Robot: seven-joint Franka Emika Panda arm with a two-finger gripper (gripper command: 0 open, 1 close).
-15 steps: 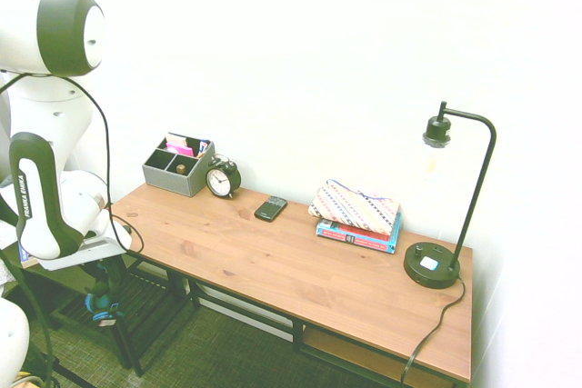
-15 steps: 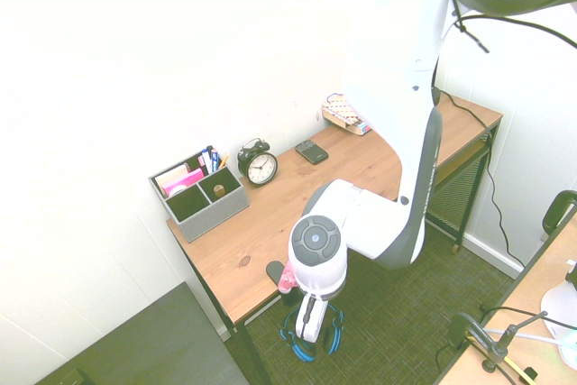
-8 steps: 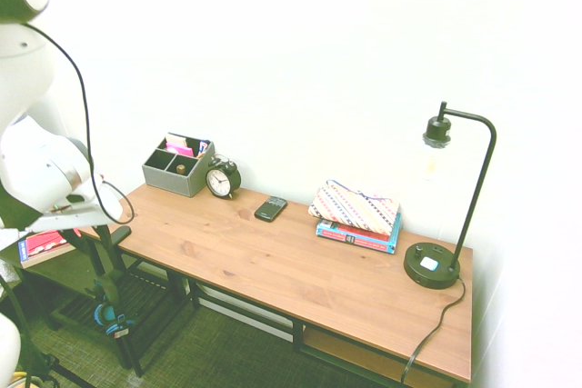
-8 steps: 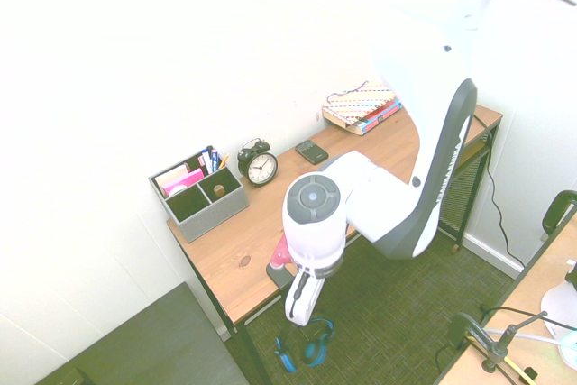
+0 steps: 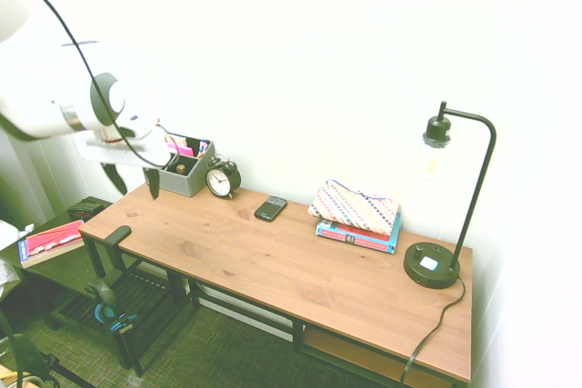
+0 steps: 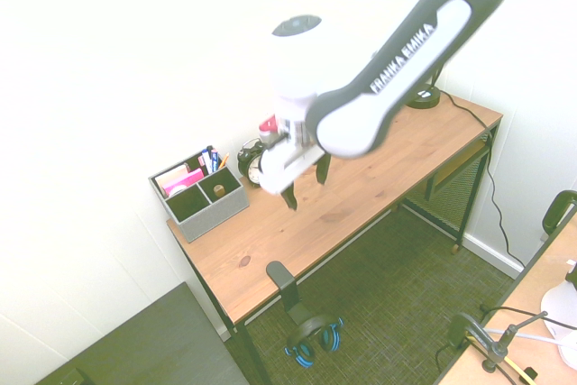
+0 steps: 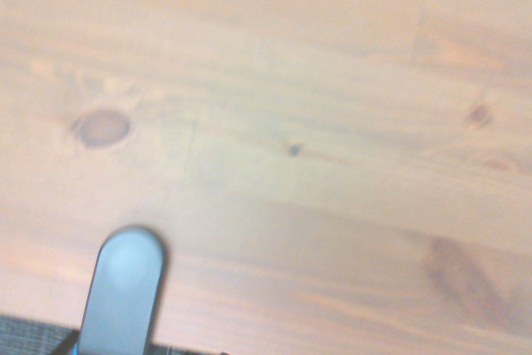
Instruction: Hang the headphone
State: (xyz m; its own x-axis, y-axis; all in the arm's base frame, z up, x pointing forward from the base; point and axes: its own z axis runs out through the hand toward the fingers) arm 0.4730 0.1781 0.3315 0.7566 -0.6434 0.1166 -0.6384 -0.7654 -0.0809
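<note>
"Across the second exterior view, what extends beneath the gripper?"

"A wooden desk [image 6: 361, 191]. From one o'clock comes the white arm [image 6: 347, 123], ending in the gripper [image 6: 306, 194], its fingers wide apart with nothing between them."

"And the headphone [image 6: 330, 339]?"

"At six o'clock from the gripper, well apart from it, hanging below the desk's near edge. At eleven o'clock from the headphone is the hanger's flat black top [image 6: 280, 274]."

"Which step is represented?"

"Clearance after release, by my reading; the hanging appears complete. The next move calls only for finishing the withdrawal, fingers spread, away from the hanger. Going back could knock the headphone loose."
</note>
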